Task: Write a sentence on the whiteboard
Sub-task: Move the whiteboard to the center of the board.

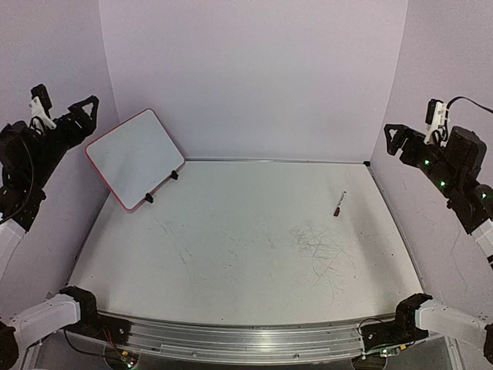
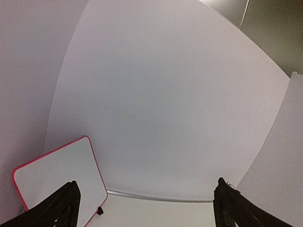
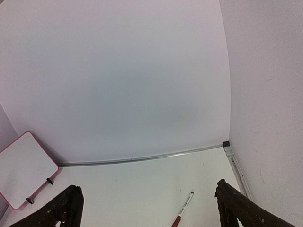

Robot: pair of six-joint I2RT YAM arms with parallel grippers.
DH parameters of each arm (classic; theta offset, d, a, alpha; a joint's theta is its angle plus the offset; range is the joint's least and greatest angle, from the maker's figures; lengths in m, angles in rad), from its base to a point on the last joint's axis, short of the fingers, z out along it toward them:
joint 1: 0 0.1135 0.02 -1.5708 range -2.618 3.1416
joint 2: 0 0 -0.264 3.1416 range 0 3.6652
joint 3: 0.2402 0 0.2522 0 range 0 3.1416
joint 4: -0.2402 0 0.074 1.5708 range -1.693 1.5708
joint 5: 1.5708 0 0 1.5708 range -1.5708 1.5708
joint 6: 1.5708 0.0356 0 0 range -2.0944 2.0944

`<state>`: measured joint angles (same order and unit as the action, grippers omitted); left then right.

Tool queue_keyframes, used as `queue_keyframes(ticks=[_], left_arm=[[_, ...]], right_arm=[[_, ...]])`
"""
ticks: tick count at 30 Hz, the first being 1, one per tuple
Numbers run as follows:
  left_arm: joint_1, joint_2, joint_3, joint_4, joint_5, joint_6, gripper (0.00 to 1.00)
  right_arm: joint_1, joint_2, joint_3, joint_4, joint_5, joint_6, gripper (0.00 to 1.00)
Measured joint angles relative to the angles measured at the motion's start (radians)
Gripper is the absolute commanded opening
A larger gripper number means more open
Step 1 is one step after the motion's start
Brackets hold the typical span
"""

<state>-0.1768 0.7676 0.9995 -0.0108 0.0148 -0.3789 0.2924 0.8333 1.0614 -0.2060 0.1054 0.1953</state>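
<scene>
The whiteboard stands tilted on two black clip feet at the table's back left corner. It has a red-pink frame, and its face is plain white. The sentence is out of view. The whiteboard also sits low left in the left wrist view, and the whiteboard at the left edge of the right wrist view. A red-capped marker lies on the table at the right; the marker lies between the right fingers' line of sight. My left gripper hangs open, high beside the board. My right gripper hangs open, high at the right.
The white tabletop carries faint grey scratches right of centre. Pale walls close in the back and both sides. A metal rail with both arm bases runs along the near edge.
</scene>
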Motion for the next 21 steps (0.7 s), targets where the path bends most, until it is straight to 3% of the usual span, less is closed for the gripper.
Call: queue_keyframes(ticks=[7, 12, 16, 21], left_arm=[[0.0, 0.112, -0.126, -0.07, 0.111, -0.021, 0.99], [0.0, 0.188, -0.199, -0.125, 0.111, -0.073, 0.98], [0.0, 0.268, -0.231, -0.132, 0.107, -0.141, 0.9], [-0.02, 0.397, -0.256, -0.144, 0.097, -0.239, 0.93]], right_arm=[[0.0, 0.038, -0.025, -0.006, 0.043, 0.023, 0.98], [0.0, 0.044, -0.077, -0.005, 0.083, 0.034, 0.98], [0.0, 0.047, -0.102, -0.004, 0.09, 0.045, 0.98], [0.0, 0.071, -0.102, 0.009, 0.051, 0.058, 0.98]])
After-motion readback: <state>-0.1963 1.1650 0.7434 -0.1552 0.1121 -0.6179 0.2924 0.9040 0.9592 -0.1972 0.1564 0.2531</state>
